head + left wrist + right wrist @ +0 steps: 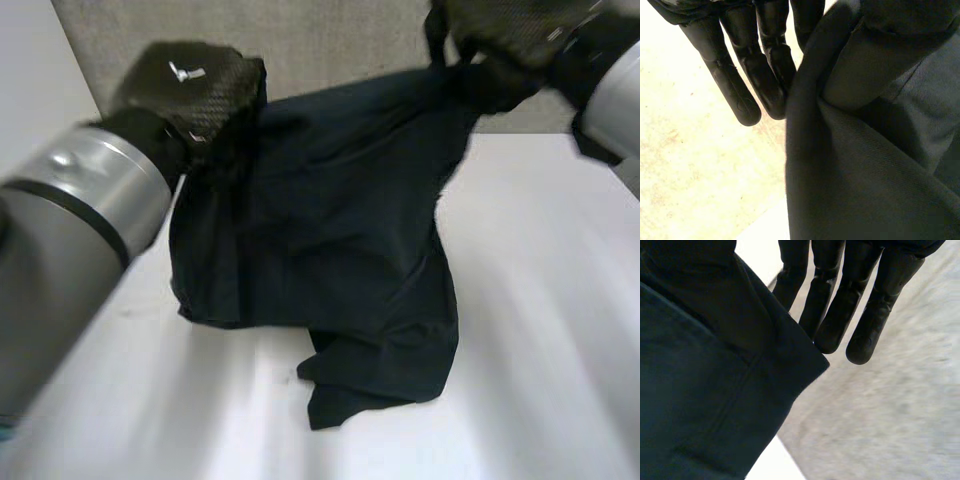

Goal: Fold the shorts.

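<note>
Dark shorts (330, 250) hang from top edge, lower end bunched on white table (545, 340); left hand (195, 85) pinches one top corner, right hand (500, 35) the other, fingers (765, 75) straight beside cloth

Light is bright and even. The table (540, 300) glares white, and past the fingers (732, 92) of the left hand (772, 60) the surface (690, 165) washes out pale. The shorts (330, 230) read near-black, folds barely showing.
</note>
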